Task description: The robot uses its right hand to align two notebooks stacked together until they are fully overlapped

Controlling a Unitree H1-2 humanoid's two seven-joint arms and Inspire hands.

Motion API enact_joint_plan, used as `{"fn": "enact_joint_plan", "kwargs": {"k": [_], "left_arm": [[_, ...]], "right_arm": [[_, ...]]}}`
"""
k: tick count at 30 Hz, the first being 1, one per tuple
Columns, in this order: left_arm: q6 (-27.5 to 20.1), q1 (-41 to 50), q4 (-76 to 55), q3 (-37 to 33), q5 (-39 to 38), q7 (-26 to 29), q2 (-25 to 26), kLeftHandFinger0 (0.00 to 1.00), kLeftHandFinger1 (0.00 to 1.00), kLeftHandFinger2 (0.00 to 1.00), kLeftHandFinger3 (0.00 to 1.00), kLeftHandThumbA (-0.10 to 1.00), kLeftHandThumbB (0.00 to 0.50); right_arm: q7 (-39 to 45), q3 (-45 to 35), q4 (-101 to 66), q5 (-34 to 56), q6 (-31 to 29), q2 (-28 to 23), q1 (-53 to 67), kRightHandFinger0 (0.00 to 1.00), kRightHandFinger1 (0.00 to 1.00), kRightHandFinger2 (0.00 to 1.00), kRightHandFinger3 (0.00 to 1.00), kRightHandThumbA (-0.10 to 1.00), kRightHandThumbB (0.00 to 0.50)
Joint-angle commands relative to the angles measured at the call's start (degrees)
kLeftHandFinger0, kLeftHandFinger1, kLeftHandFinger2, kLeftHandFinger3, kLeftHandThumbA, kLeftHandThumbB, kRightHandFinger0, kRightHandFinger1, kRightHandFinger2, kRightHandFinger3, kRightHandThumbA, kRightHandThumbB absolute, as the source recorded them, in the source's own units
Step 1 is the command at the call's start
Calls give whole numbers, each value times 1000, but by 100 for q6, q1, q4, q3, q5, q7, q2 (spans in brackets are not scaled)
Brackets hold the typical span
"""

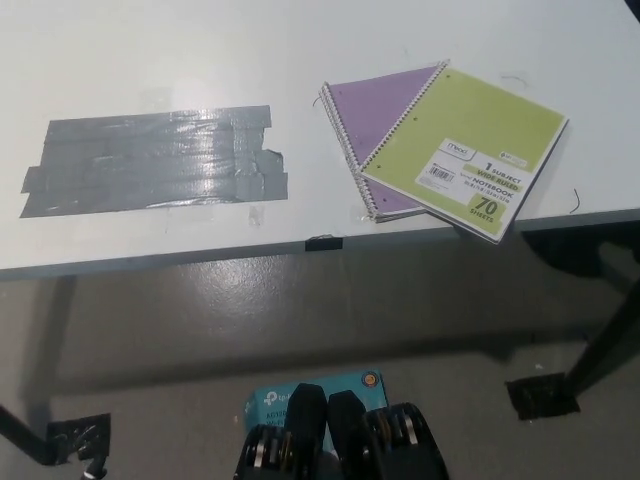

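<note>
Lying stacked on the white tabletop [150, 60], toward its right portion and near edge: green notebook [470, 150] on top, purple notebook [375, 110] beneath.

Not overlapping fully. Green notebook sitting rotated and shifted to the right of the purple one, covering its right part and leaving a purple triangle exposed at upper left, plus a narrow purple strip showing along the lower left. Spiral bindings running at different angles, meeting near the lower left of the stack and spreading apart toward the far side. Green cover facing up, carrying a white label and print reading "1 SUBJECT NOTEBOOK" and "70 SHEETS". Nearest corner of the green notebook reaching the tabletop's front edge, seemingly overhanging it slightly.

Position of the notebooks relative to the right hand or left hand: cannot tell, with neither hand showing in the head view. Arm pose and finger state, apart or together: likewise cannot tell from this view.

Lying well apart from the notebooks, on the left portion of the tabletop: a wide patch of grey tape [155, 160], overlapping strips, edges ragged. Sticking to the front edge between patch and notebooks: a small black tape piece [323, 242].

Showing below the tabletop: grey floor [200, 320], a dark table leg [610, 345] standing on a black floor tape square [541, 395].
</note>
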Motion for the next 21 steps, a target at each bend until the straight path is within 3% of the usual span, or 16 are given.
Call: {"fn": "enact_joint_plan", "kwargs": {"k": [1, 5, 6, 8, 10, 11, 12, 13, 16, 17, 18, 20, 21], "left_arm": [[133, -10, -189, 1, 35, -124, 172, 540, 486, 610, 1000, 1000, 500], [114, 9, -193, -4, 51, -178, 204, 556, 487, 594, 1000, 1000, 500], [110, -4, -185, -33, 62, -210, 221, 581, 512, 612, 1000, 1000, 500], [59, -6, -161, -42, 81, -209, 224, 570, 504, 607, 1000, 1000, 500], [186, -83, -148, 2, 21, -187, 172, 568, 506, 610, 1000, 1000, 500], [261, -96, -87, 36, -25, -178, 141, 565, 508, 612, 1000, 1000, 500], [263, -97, -87, 36, -26, -178, 141, 564, 508, 612, 1000, 1000, 500], [240, -53, -20, 23, 19, -183, 199, 555, 508, 620, 1000, 1000, 500], [178, -50, -102, 18, 38, -220, 268, 555, 507, 616, 1000, 1000, 500], [156, -72, -209, 11, -44, -322, 287, 542, 505, 620, 1000, 1000, 500], [195, -76, -241, 26, -79, -343, 278, 528, 493, 616, 1000, 1000, 500], [205, -25, -302, 17, -31, -330, 275, 530, 468, 585, 1000, 1000, 500], [222, -19, -315, 12, -6, -326, 282, 563, 490, 588, 1000, 1000, 500]], "right_arm": [[-820, -790, -878, -117, -346, 156, -65, 853, 882, 1000, 1000, 543, 89], [-625, -932, -1545, -149, -13, 373, -434, 910, 931, 1000, 1000, 725, 104], [-542, -855, -1867, -182, -44, 426, -739, 924, 937, 1000, 1000, 740, 78], [-443, -722, -2163, -359, 121, 466, -1066, 958, 952, 1000, 1000, 732, 93], [-319, -545, -2340, -550, 353, 499, -1514, 964, 960, 1000, 1000, 706, 96], [-263, -502, -2427, -453, 318, 566, -1711, 938, 946, 1000, 1000, 573, 80], [-261, -497, -2433, -458, 334, 565, -1716, 937, 946, 1000, 1000, 569, 81], [-202, -270, -2783, -594, 500, 747, -2205, 816, 849, 942, 990, 426, 104], [-137, -98, -2973, -697, 655, 839, -2609, 799, 829, 913, 964, 375, 118], [269, -100, -2960, -677, 812, 930, -3090, 941, 968, 1000, 1000, 419, 116], [374, -97, -2927, -693, 829, 955, -3252, 971, 982, 1000, 1000, 429, 113], [666, 4, -2646, -977, 829, 1046, -3970, 877, 919, 998, 1000, 405, 118], [727, -3, -2572, -1050, 829, 1097, -4109, 888, 920, 995, 1000, 407, 124]]}}
